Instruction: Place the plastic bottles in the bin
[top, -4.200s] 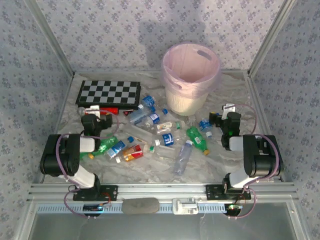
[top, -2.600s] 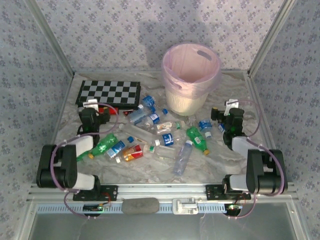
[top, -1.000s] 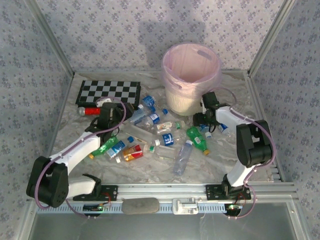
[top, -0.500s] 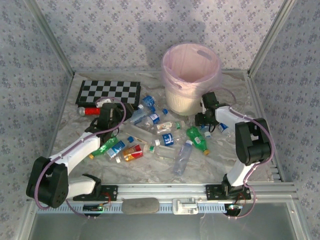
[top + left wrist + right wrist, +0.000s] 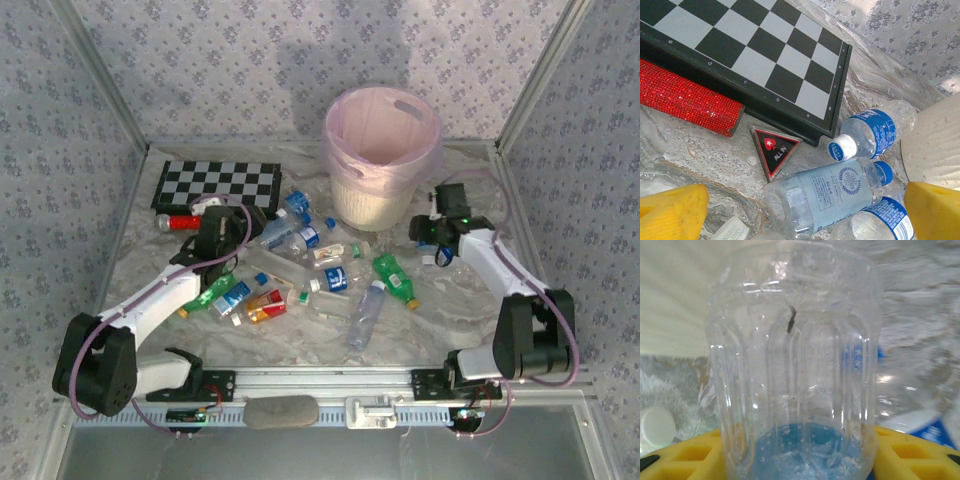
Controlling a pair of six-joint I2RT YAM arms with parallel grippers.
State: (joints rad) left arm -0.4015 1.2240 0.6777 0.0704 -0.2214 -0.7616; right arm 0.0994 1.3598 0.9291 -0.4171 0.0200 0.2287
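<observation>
My right jaws pinch a clear bottle (image 5: 795, 365) near one end, just beside the bin (image 5: 383, 205); I judge the slick plastic could squirm loose or clip the rim when lifted. My left jaws stand spread over bottles (image 5: 825, 192) by the chessboard (image 5: 755, 55). The right wrist view gives the pinch; the top view gives the bin's rim and the other bottles on the table (image 5: 450, 300).

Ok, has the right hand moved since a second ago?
Yes. The right hand, shut on a clear bottle, has shifted rightward, away from the bin.
</observation>
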